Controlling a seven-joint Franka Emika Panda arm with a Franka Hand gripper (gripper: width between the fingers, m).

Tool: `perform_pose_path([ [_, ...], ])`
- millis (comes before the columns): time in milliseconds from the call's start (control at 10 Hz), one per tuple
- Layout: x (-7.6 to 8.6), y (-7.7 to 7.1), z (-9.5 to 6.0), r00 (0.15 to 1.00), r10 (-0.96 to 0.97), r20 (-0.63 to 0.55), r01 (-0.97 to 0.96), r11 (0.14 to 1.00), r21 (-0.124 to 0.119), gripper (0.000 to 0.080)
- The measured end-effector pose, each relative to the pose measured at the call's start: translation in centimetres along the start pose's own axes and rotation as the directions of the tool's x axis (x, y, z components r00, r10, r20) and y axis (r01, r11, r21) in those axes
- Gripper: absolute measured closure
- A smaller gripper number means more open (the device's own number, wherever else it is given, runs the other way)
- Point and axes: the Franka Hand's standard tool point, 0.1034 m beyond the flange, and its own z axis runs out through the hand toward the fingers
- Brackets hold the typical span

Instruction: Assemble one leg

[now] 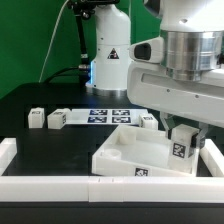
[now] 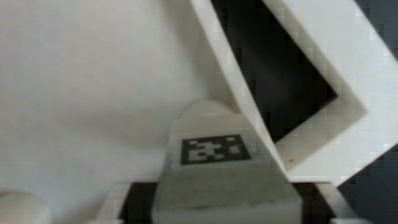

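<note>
Gripper [image 1: 183, 140] hanging low at the exterior view's right, directly over the right-hand part of the white tray-like part [image 1: 140, 152]. Clamping one leg [image 1: 181, 146] between the fingers [image 1: 192, 133], marker face turned toward the exterior camera; jaws closed on that leg. Leg's lower end sitting down inside the tray-like part's raised rim; contact with the part impossible to confirm.

In the wrist view, same leg [image 2: 221, 160] projecting forward from between the two dark fingers [image 2: 137, 203], black-and-white marker facing the camera. Pale inner surface of the tray-like part [image 2: 89, 90] filling most of the background, with its rim running diagonally beside a strip of black table.

Tray-like part resting on the black table [image 1: 50, 150], near the white frame rail [image 1: 60, 186] along the front edge. Marker board [image 1: 105, 114] lying flat behind the tray-like part. Two more legs [image 1: 36, 119] and [image 1: 56, 119] standing well apart from the gripper at the exterior view's left, just beside each other. A further leg [image 1: 149, 121] sitting near the marker board's right end.
</note>
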Motion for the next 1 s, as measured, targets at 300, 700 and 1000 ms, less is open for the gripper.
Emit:
perform_pose_path([
  [300, 0.10, 0.26, 0.09, 0.999, 0.036, -0.002, -0.036, 0.999, -0.010, 0.0317],
  [700, 0.09, 0.26, 0.10, 0.999, 0.036, -0.002, -0.036, 0.999, -0.011, 0.0152],
  [1000, 0.09, 0.26, 0.10, 0.999, 0.036, -0.002, -0.036, 0.999, -0.011, 0.0150],
])
